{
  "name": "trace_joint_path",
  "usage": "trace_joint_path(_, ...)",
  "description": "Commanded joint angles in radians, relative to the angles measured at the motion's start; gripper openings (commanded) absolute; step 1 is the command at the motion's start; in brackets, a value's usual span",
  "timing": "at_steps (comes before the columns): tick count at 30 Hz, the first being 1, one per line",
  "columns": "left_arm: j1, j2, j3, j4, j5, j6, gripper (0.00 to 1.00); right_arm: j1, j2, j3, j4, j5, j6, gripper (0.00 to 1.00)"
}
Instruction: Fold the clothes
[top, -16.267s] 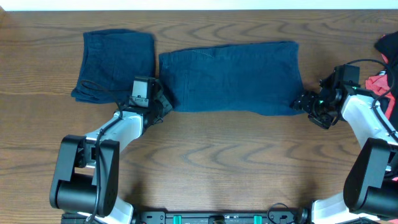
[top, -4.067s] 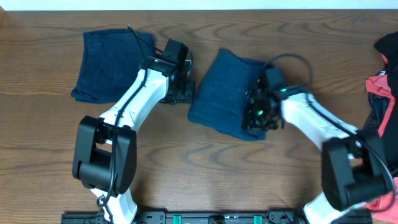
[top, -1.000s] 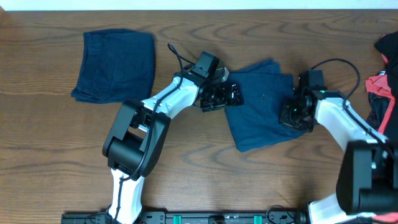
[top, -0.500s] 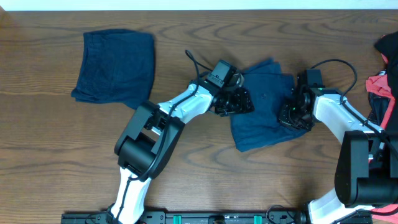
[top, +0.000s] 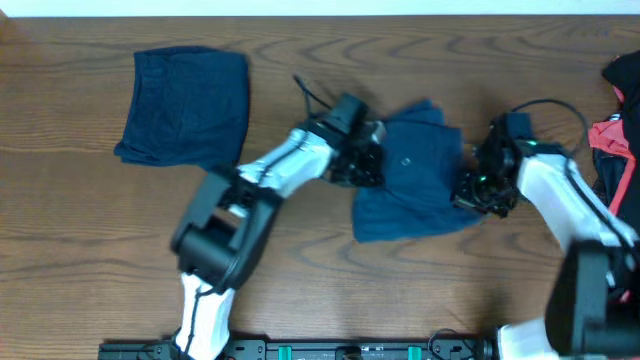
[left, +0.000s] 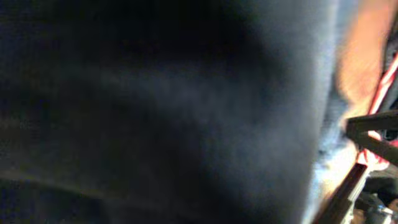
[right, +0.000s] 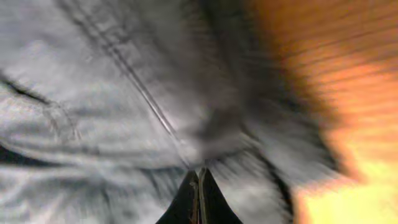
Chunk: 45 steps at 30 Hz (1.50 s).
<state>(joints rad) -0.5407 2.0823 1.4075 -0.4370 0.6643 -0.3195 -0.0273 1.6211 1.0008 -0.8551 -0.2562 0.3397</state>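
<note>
The shorts (top: 410, 185) are lying crumpled on the table (top: 320, 290), right between the two grippers and touching both. The left gripper (top: 368, 160) is at the cloth's near edge, up by the top corner, and its jaws are clamped together now. A second ago they were spread wide just off that edge, and half a second ago they were about halfway in. From above it looks like it's got a pinch of the shorts. Its own wrist cam is just a blur of dark fabric filling nearly the whole view, so you can't make out the fingers there.

The right gripper (top: 478, 190) is on the opposite edge, also closed tight on the shorts. In its wrist view the two fingertips (right: 189, 202) meet with no gap, and the creases in the fabric run straight down into them. It was still wide open a moment ago and has only just shut.

What's different: the shorts have bunched up and slid toward the left gripper's side. The lower corner on that side sits further over than half a second ago, and the top looks more humped.

Well out beyond the left gripper, the other folded navy piece (top: 185, 100) hasn't budged. Out past the right gripper, at the table's edge, the red-and-black garment (top: 618, 100) is the same too.
</note>
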Motion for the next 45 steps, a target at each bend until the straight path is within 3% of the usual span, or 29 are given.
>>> trace_joint_path(1, 0.117, -0.176, 0.044, 0.001, -0.018, 0.144, 0.06, -0.011, -0.178, 0.052, 0.000, -0.033, -0.026, 0.03)
trace_joint_path(10, 0.504, -0.315, 0.045, 0.164, -0.020, 0.212, 0.06, -0.011, -0.396, 0.065, -0.011, -0.033, -0.018, 0.07)
trace_joint_path(16, 0.735, -0.252, 0.044, 0.252, -0.032, 0.232, 0.06, -0.011, -0.399, 0.065, -0.048, -0.063, -0.019, 0.04)
trace_joint_path(20, 0.840, -0.169, 0.044, 0.257, -0.107, 0.175, 0.06, -0.011, -0.399, 0.065, -0.055, -0.079, 0.002, 0.02)
trace_joint_path(24, 0.919, -0.075, 0.044, 0.272, 0.007, 0.113, 0.06, -0.011, -0.399, 0.065, -0.063, -0.078, 0.004, 0.02)
trace_joint_path(30, 0.931, -0.094, 0.045, 0.309, 0.050, 0.123, 0.06, -0.011, -0.399, 0.065, -0.062, -0.078, 0.004, 0.02)
trace_joint_path(45, 0.790, -0.511, 0.045, 0.214, -0.011, 0.015, 0.06, -0.011, -0.399, 0.065, -0.046, -0.077, 0.004, 0.02)
